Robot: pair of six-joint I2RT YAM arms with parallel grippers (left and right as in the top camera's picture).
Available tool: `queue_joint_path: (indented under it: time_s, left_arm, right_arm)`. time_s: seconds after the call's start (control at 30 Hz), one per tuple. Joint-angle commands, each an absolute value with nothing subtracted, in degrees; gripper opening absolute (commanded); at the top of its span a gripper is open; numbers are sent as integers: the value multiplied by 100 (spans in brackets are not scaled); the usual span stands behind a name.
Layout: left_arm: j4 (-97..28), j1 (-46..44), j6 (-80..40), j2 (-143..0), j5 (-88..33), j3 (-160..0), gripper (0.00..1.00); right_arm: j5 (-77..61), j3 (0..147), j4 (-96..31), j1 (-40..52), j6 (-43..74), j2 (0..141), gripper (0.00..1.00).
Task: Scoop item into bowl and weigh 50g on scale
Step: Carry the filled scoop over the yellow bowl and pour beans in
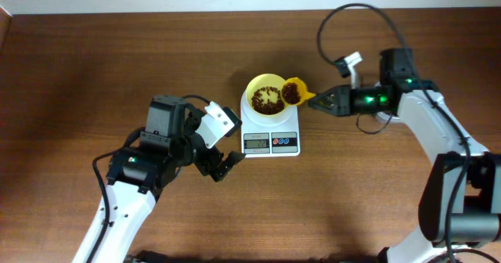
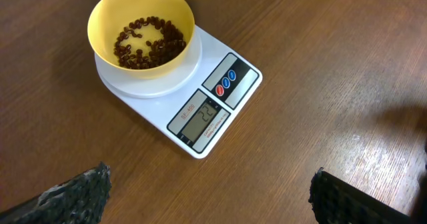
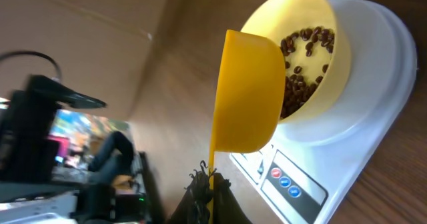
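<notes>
From above, a brown wooden table carries a small white square kitchen scale. A small round pale yellow bowl sits on it with tiny dark red-brown beans inside. A yellow plastic scoop, also holding beans, is just above the bowl's right rim. The right pincer is closed tight on the scoop's handle. The left pincer is spread wide near the scale and holds nothing.

The left wrist camera shows the scale's grey screen with numbers that look like 22. The small print beside it is too tiny to read.

The right wrist camera shows the scoop tipped beside the bowl. The room behind is blurry.
</notes>
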State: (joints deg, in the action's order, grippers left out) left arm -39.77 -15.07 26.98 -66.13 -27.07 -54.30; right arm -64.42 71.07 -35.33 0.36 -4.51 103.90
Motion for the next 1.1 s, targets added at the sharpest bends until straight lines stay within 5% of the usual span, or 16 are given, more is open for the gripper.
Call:
queue_joint_path:
  time_s: [0.0, 0.4, 1.07]
  left_arm:
    - [-3970, -1490, 2646, -6626, -2808, -5380, 99]
    - [-3970, -1490, 2644, -6626, -2808, -5380, 99]
    - [-3970, -1490, 2646, -6626, -2808, -5380, 99]
  right_arm:
    - [-5662, 7083, -3330, 370, -491, 10462, 4]
    - [-4665, 7081, -2187, 1031, -585, 10462, 4]
    - [-4125, 7081, -1966, 1162, -2410, 10462, 4]
